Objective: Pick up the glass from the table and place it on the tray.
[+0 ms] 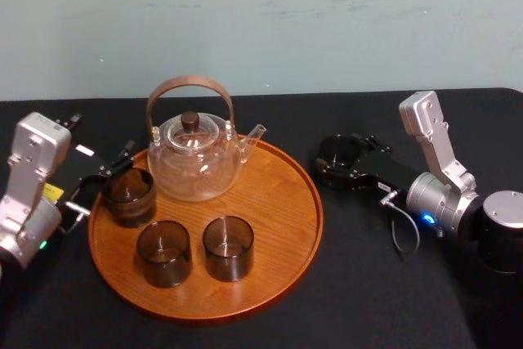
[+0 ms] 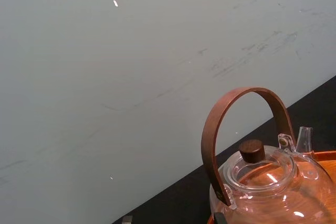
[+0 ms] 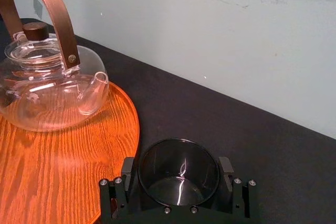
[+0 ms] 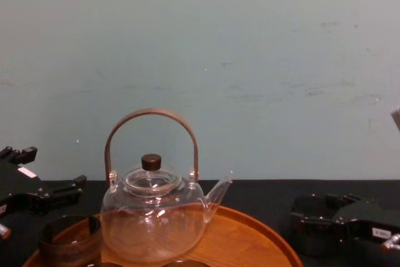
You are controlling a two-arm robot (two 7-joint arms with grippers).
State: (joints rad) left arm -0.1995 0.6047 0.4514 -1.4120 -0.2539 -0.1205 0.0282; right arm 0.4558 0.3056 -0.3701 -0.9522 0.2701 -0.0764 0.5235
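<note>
Right of tray, right end effector is open around glass.

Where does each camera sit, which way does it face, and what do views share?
Head view: high, looking down at the tray; both arms show, left gripper at the tray's left edge, right gripper on the glass beside it.
Chest view: low, looking across the table toward the wall; both grippers at its lower corners.
Left wrist view: on the left arm, facing the teapot and wall.
Right wrist view: on the right arm, facing its fingers around the glass.
Shared: all four show the teapot.
</note>
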